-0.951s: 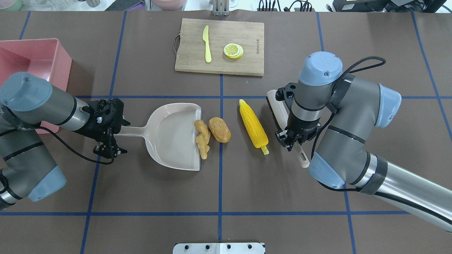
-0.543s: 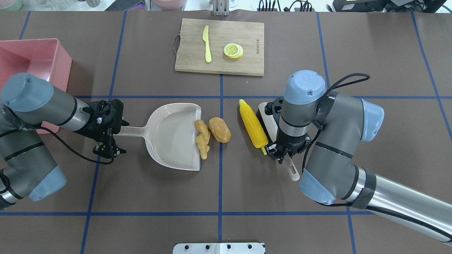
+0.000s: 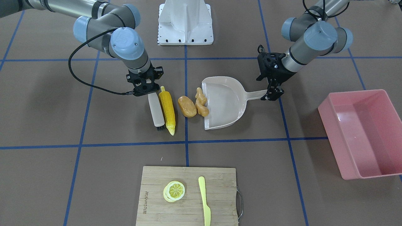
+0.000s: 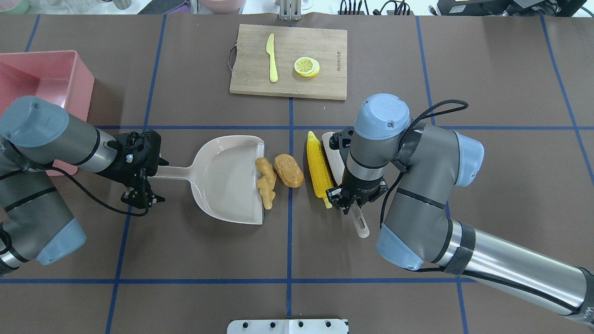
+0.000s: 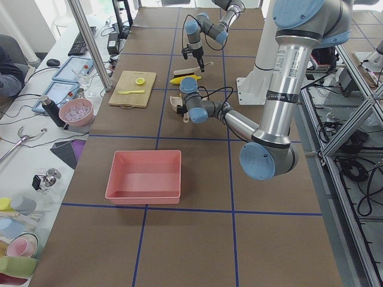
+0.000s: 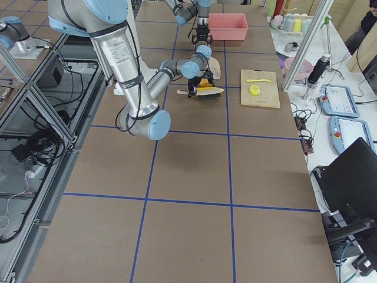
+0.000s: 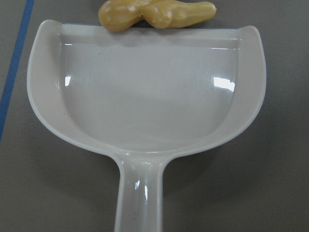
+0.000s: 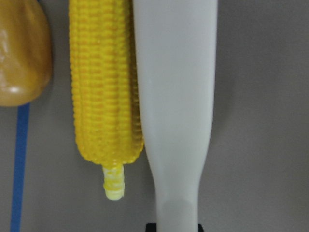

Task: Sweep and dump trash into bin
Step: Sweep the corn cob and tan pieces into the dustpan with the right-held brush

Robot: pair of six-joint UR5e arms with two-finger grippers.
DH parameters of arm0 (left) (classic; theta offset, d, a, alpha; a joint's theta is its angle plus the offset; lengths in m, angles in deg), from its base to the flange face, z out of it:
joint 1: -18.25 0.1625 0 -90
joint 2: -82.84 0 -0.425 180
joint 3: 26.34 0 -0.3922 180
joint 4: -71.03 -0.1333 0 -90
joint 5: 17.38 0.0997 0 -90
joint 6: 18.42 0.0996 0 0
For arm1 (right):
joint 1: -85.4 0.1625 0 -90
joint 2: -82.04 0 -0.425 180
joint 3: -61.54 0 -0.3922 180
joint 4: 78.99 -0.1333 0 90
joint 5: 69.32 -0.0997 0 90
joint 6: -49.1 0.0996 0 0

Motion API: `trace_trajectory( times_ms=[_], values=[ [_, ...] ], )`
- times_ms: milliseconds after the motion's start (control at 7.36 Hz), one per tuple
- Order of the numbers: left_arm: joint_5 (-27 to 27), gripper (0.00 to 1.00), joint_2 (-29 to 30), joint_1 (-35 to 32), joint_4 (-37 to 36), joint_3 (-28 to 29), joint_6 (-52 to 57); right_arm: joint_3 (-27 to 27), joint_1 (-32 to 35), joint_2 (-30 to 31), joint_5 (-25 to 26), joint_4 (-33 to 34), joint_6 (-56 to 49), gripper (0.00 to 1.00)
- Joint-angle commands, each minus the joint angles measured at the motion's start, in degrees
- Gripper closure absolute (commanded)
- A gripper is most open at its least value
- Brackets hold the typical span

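Note:
The yellow corn cob (image 4: pixel 319 163) lies against the white brush (image 4: pixel 333 153), just right of the brown potato (image 4: pixel 288 170); the right wrist view shows the corn cob (image 8: pixel 105 96) touching the brush (image 8: pixel 176 96). The tan ginger root (image 4: pixel 266 182) rests at the lip of the beige dustpan (image 4: pixel 227 178), next to the potato. My right gripper (image 4: pixel 350 197) is shut on the brush handle. My left gripper (image 4: pixel 157 175) is shut on the dustpan handle. The pink bin (image 4: pixel 28 79) stands at the far left, with nothing in it (image 3: pixel 361 125).
A wooden cutting board (image 4: pixel 288 61) at the back middle carries a yellow plastic knife (image 4: pixel 272 58) and lemon slices (image 4: pixel 306 66). Blue tape lines cross the brown table. The robot's base plate (image 4: pixel 287 326) is at the near edge.
My right arm has moved left with the brush, which has pushed the corn cob leftward close to the potato. The left arm, dustpan, ginger and potato have not moved.

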Motion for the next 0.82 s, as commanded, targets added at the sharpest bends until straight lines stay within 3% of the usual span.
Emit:
trace_trajectory(
  times_ms=[0, 136, 679],
  values=[
    [-0.2, 0.06, -0.2, -0.2, 0.6, -0.3, -0.1, -5.5, -0.2, -3.3, -0.1, -4.7, 2.6, 1.0],
    [-0.1, 0.06, -0.8, -0.1, 0.8, -0.2, 0.2, -8.6, -0.2, -5.3, -0.1, -7.6, 3.8, 1.0],
    [0.3, 0.06, -1.0, -0.2, 0.8, -1.1, 0.3, -10.2, -1.0, -9.0, -0.7, -8.8, 10.2, 1.0]
  ],
)
